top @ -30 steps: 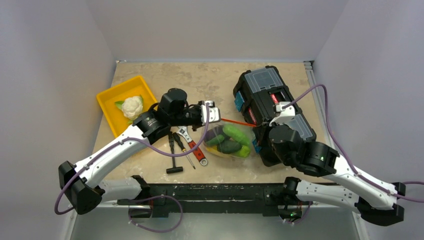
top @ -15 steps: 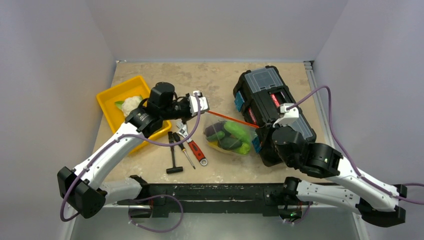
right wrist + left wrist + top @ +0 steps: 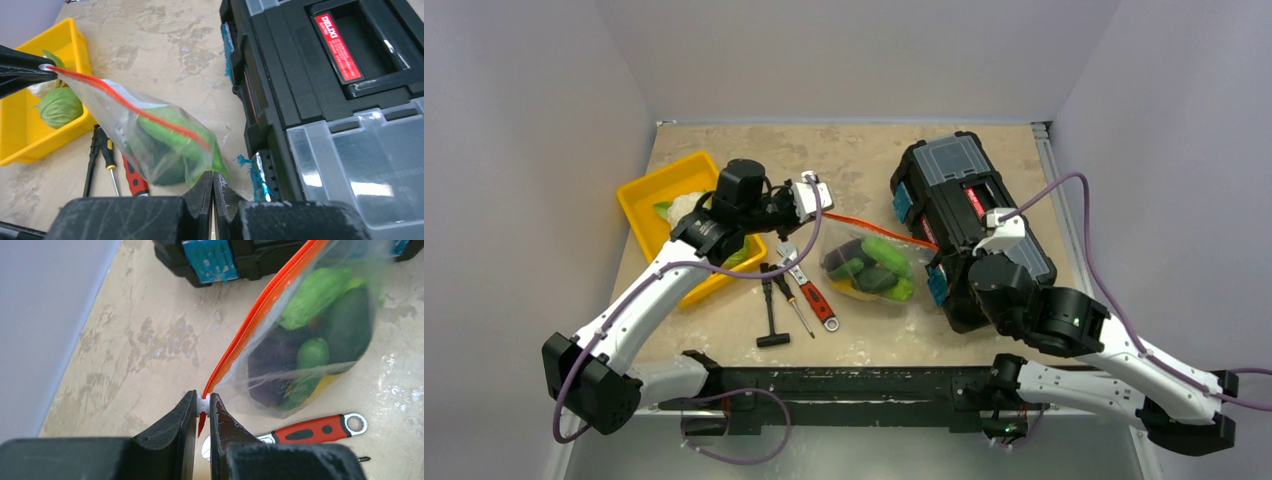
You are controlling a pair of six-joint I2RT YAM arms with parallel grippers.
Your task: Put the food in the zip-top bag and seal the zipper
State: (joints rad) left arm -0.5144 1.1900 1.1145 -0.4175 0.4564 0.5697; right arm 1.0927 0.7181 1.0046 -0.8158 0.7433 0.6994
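Dragged farther left: bag [image 3: 869, 268], zipper [image 3: 874, 228] slack. My left jaws pinch white tip [image 3: 202, 403]; right jaws pressed together near bag corner; food [image 3: 879, 262] inside. Sealing underway; next, confirm strip closed, release.

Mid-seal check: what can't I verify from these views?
- Whether the zipper is fully shut: left wrist view cuts it off at the top edge; too thin from above.
- How many food pieces: blurred, overlapping behind plastic.
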